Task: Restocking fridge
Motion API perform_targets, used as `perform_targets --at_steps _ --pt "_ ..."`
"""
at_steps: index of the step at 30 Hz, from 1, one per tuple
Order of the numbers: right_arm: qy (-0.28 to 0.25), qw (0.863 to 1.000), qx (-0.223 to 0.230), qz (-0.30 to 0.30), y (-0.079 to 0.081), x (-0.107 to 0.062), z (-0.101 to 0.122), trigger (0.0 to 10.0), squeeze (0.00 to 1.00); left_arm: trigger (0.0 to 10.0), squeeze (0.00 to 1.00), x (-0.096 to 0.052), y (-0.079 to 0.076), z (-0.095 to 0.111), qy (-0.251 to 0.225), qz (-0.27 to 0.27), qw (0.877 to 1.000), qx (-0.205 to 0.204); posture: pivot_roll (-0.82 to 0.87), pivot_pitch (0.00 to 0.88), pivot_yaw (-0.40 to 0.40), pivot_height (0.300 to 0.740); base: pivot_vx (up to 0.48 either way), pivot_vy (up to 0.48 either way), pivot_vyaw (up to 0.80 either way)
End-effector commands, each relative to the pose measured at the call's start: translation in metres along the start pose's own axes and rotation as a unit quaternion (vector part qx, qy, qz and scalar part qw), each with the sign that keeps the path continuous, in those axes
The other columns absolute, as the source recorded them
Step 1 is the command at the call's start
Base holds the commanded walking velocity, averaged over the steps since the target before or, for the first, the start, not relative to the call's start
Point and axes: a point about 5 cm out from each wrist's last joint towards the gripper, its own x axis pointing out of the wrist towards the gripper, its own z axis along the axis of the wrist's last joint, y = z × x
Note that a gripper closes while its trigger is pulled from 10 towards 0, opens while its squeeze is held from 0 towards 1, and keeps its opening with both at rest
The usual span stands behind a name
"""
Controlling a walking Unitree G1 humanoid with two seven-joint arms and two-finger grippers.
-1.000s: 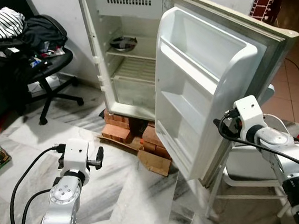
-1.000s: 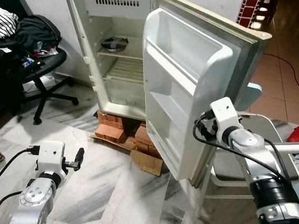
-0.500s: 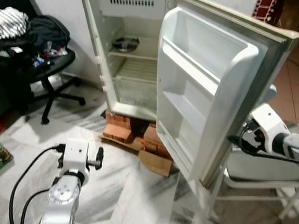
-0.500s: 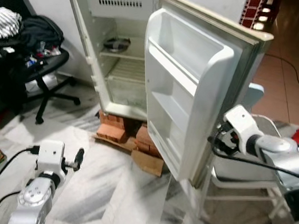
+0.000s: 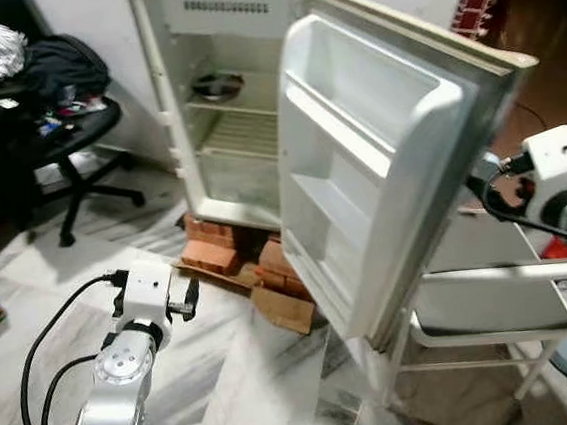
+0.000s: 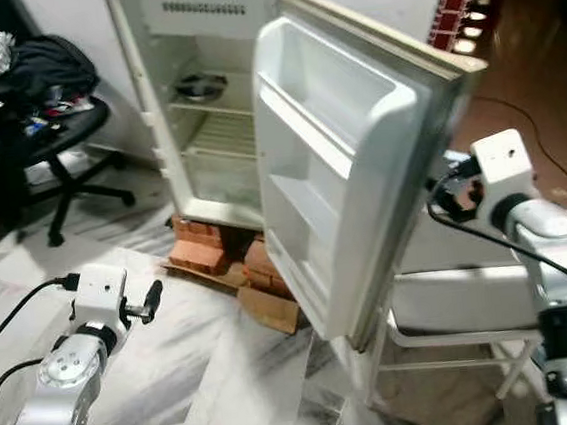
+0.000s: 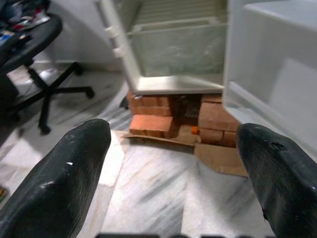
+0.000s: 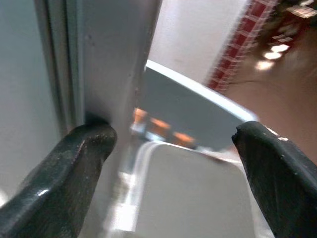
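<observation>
Left eye view shows the fridge [image 5: 232, 97] at the far centre with its door [image 5: 379, 163] swung wide toward the near right, probably so the shelves can be reached for restocking, and the cabinet propped on red bricks [image 5: 227, 250]. One metal bowl [image 5: 217, 83] sits on the upper shelf; two door shelves stand bare. The right gripper [image 8: 163, 163], fingers spread, sits just behind the door's outer edge, while the left gripper [image 7: 173, 163], also spread and holding nothing, hovers low at near left.

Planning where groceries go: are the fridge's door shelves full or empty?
Empty. The open fridge door faces the head camera, and its moulded shelves show bare white plastic. Inside the fridge, one dark dish sits on a shelf.
</observation>
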Motion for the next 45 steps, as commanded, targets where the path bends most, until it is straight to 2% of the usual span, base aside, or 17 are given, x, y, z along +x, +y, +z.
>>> perform_targets --at_steps 1,5,6,7,10,11,14,15,17,18,20,21,23,26,33,39,45 --pt "-0.091 0.991 0.015 0.093 0.024 0.001 0.039 10.0 0.00 10.0 0.00 -0.001 -0.001 0.001 -0.002 -0.001 1.000 0.007 0.08 0.000 -0.016 0.740 0.000 0.000 0.00" --pt "-0.147 0.960 0.080 0.225 0.054 -0.009 0.059 10.0 0.00 10.0 0.00 -0.001 0.000 0.000 0.001 0.000 1.000 0.008 0.08 0.000 -0.017 0.740 0.000 0.000 0.00" --pt "-0.147 0.960 0.080 0.225 0.054 -0.009 0.059 10.0 0.00 10.0 0.00 -0.001 0.000 0.000 0.001 0.000 1.000 0.008 0.08 0.000 -0.017 0.740 0.000 0.000 0.00" --pt "-0.182 0.916 0.144 0.328 0.083 -0.022 0.079 10.0 0.00 10.0 0.00 0.000 -0.001 0.001 -0.002 -0.001 1.000 0.008 0.07 0.000 -0.014 0.740 0.000 0.000 0.00" --pt "-0.198 0.874 0.176 0.408 0.111 -0.034 0.091 10.0 0.00 10.0 0.00 0.002 -0.002 0.002 -0.005 -0.004 1.000 0.009 0.07 0.000 -0.014 0.740 0.000 0.000 0.00" --pt "-0.204 0.852 0.195 0.442 0.130 -0.040 0.095 10.0 0.00 10.0 0.00 0.003 -0.003 0.003 -0.007 -0.005 1.000 0.010 0.07 0.000 -0.015 0.740 0.000 0.000 0.00" --pt "-0.206 0.819 0.230 0.483 0.155 -0.049 0.097 10.0 0.00 10.0 0.00 0.004 -0.003 0.004 -0.009 -0.005 1.000 0.009 0.07 0.000 -0.017 0.740 0.000 0.000 0.00" --pt "-0.199 0.818 0.235 0.486 0.161 -0.050 0.091 10.0 0.00 10.0 0.00 0.004 -0.004 0.004 -0.009 -0.005 1.000 0.009 0.07 0.000 -0.019 0.740 0.000 0.000 0.00" --pt "-0.168 0.838 0.230 0.465 0.167 -0.045 0.075 10.0 0.00 10.0 0.00 0.003 -0.003 0.004 -0.011 -0.004 1.000 0.008 0.07 0.000 -0.021 0.740 0.000 0.000 0.00" --pt "-0.131 0.862 0.226 0.435 0.166 -0.038 0.057 10.0 0.00 10.0 0.00 0.003 -0.003 0.005 -0.015 -0.003 1.000 0.008 0.07 0.000 -0.022 0.740 0.000 0.000 0.00" --pt "-0.116 0.872 0.225 0.418 0.164 -0.034 0.049 10.0 0.00 10.0 0.00 0.002 -0.003 0.005 -0.015 -0.003 1.000 0.006 0.07 0.000 -0.023 0.740 0.000 0.000 0.00" --pt "-0.093 0.911 0.212 0.341 0.153 -0.021 0.032 10.0 0.00 10.0 0.00 0.002 -0.003 0.005 -0.017 -0.003 1.000 0.004 0.08 0.000 -0.026 0.740 0.000 0.000 0.00" --pt "-0.063 0.941 0.226 0.242 0.134 -0.008 0.015 10.0 0.00 10.0 0.00 0.002 -0.003 0.005 -0.020 -0.001 1.000 0.000 0.07 0.000 -0.028 0.740 0.000 0.000 0.00" --pt "-0.054 0.964 0.189 0.176 0.122 -0.002 0.002 10.0 0.00 10.0 0.00 0.003 -0.003 0.005 -0.022 0.000 1.000 -0.003 0.07 0.000 -0.026 0.740 0.000 0.000 0.00" --pt "-0.065 0.986 0.140 0.061 0.115 -0.008 -0.025 10.0 0.00 10.0 0.00 -0.002 -0.004 0.003 -0.030 -0.018 0.999 0.001 0.06 0.000 -0.038 0.740 0.000 0.000 0.00" --pt "-0.068 0.987 0.139 -0.031 0.109 -0.017 -0.043 10.0 0.00 10.0 0.00 -0.007 0.007 0.002 -0.039 -0.009 0.999 -0.002 0.06 0.000 -0.026 0.740 0.000 0.302 0.00" --pt "-0.083 0.986 0.133 -0.056 0.111 -0.013 -0.044 10.0 0.00 10.0 0.00 0.000 0.005 0.019 -0.071 -0.013 0.997 -0.003 0.05 0.000 -0.010 0.740 0.000 0.480 -0.67"
